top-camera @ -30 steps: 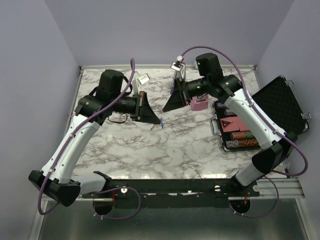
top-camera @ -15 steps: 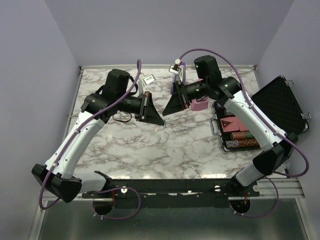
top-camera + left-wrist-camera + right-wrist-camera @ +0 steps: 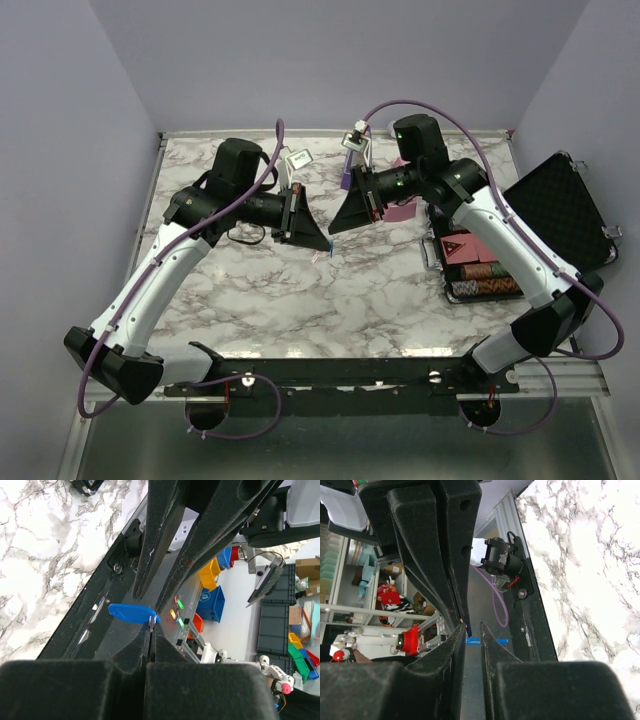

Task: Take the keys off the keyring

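Note:
The keys are a tiny bright-blue oval head [image 3: 131,613] with a pale metal bit [image 3: 151,623]. My left gripper [image 3: 151,628] is shut on that metal bit and holds the keys above the table. In the top view the left gripper [image 3: 324,249] and the right gripper [image 3: 333,227] meet tip to tip over the table's middle; the keys show only as a blue speck [image 3: 326,253]. In the right wrist view my right gripper [image 3: 471,626] stands narrowly open, with the blue key [image 3: 473,640] seen edge-on just past its tips. The right fingers [image 3: 150,555] reach down to the key.
An open black case [image 3: 560,205] with rows of chips [image 3: 480,275] lies at the right. A pink metronome [image 3: 402,210] and a purple one [image 3: 347,176] stand behind the right gripper. A black loop [image 3: 240,235] lies under the left arm.
My left arm has moved slightly right with the keys. My right gripper has shifted a little towards it, so the two sets of tips are now closer together.

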### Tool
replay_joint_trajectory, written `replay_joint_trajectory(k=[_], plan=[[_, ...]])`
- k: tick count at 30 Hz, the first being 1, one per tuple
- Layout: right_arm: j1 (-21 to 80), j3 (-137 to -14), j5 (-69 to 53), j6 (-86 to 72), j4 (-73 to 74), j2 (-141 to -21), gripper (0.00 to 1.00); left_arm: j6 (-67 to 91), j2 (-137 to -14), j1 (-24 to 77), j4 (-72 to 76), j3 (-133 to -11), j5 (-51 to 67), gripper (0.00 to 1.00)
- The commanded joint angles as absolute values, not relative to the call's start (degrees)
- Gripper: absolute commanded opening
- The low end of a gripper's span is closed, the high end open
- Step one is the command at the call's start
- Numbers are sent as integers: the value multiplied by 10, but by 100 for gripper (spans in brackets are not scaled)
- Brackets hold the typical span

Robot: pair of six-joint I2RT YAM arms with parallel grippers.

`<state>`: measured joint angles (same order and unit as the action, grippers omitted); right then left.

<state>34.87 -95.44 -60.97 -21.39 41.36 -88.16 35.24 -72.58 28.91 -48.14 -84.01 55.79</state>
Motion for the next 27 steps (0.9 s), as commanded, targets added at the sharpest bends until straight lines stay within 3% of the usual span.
replay_joint_trajectory(k=[1, 24, 27], plan=[[357, -933, -628, -219, 411, -863, 24, 372, -723, 289, -434, -853, 562, 0], [387, -900, -621, -277, 353, -838, 25, 387, -721, 289, -411, -845, 560, 0], [388, -900, -615, -279, 353, -835, 22, 383, -721, 289, -417, -849, 560, 0]])
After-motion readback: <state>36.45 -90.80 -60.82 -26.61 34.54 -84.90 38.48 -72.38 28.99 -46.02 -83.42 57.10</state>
